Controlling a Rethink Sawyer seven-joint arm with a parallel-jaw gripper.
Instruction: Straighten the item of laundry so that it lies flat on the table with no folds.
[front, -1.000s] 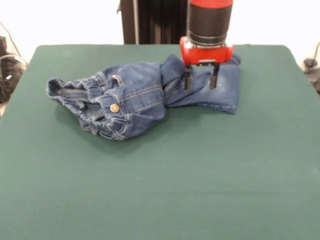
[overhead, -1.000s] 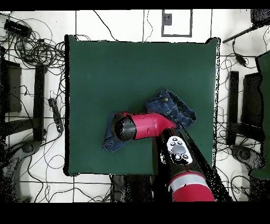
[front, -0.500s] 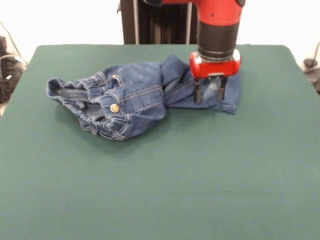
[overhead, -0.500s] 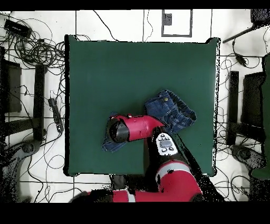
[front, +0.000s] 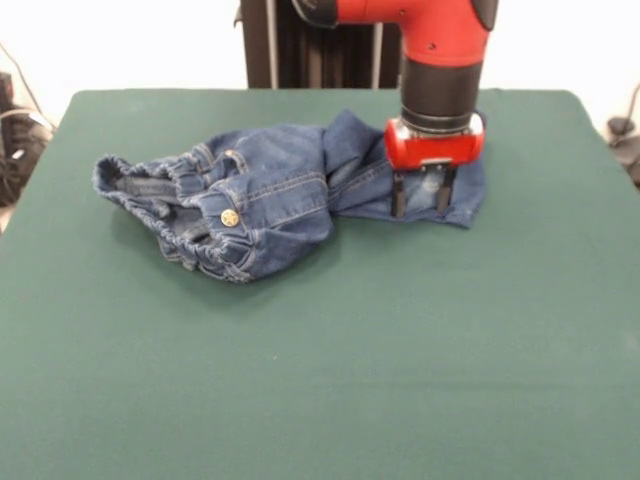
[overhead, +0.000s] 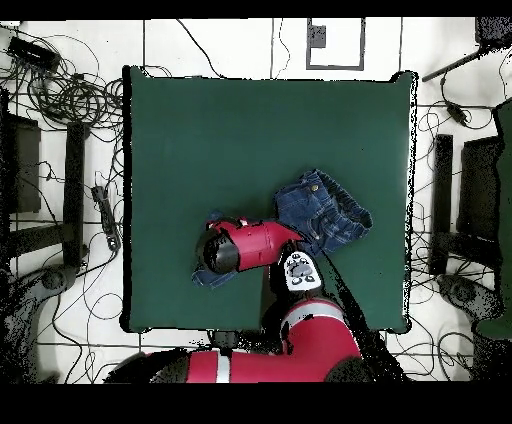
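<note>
We see the jeans lying crumpled on the table, toward its far side in the front view and well away from the near edge. Their waistband end is bunched up and gaping, with the elastic rim standing off the cloth and a metal button facing the camera on the nearer fold. Away from the button, past a raised fold in the middle, the leg part runs out flatter and shows faded whitish patches. Over that leg end stands the gripper, its two dark fingers pointing straight down and set apart, with denim visible in the gap between them; the tips sit at the fabric (whether they actually press into it we cannot tell). Above the fingers we see the red gripper body and the black and red wrist of the arm. In the overhead view the arm covers the leg end, leaving the bunched waistband part of the jeans uncovered beside it on the green table.
</note>
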